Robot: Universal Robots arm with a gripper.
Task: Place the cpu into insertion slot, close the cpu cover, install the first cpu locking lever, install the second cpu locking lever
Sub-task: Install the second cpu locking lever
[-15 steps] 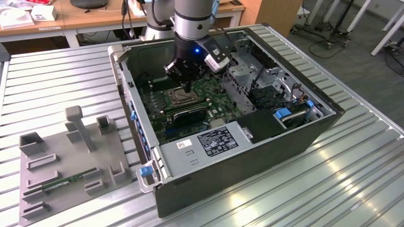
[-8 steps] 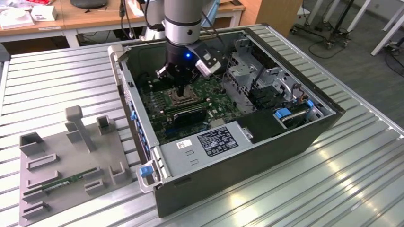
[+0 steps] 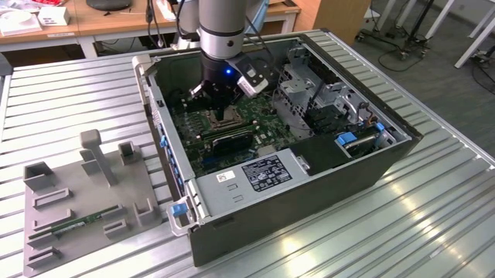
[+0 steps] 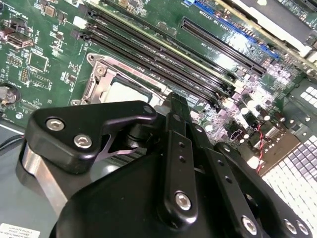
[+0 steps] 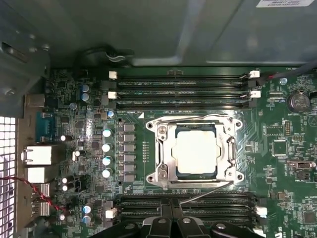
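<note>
The cpu (image 5: 196, 151) lies flat in the insertion slot (image 5: 218, 130) on the green motherboard, with its silvery-tan top facing up. The cpu cover (image 5: 166, 148) is folded down around it as a metal frame. One thin locking lever (image 5: 198, 118) runs along the frame's side next to the memory slots. A second lever (image 5: 208, 192) slants away from the opposite side. My gripper (image 5: 171, 220) hovers just off that second side, its fingers (image 4: 178, 106) together with nothing between them. In the exterior view the gripper (image 3: 224, 116) hangs low inside the open computer case, over the socket.
Black memory slots (image 5: 183, 89) flank the socket on two sides. Capacitors (image 5: 106, 153) stand beside it. The case walls (image 3: 166, 145), a drive cage (image 3: 309, 87) and the power supply (image 3: 255, 174) ring the board. A grey fixture tray (image 3: 77, 208) sits at the exterior view's left on the ribbed table.
</note>
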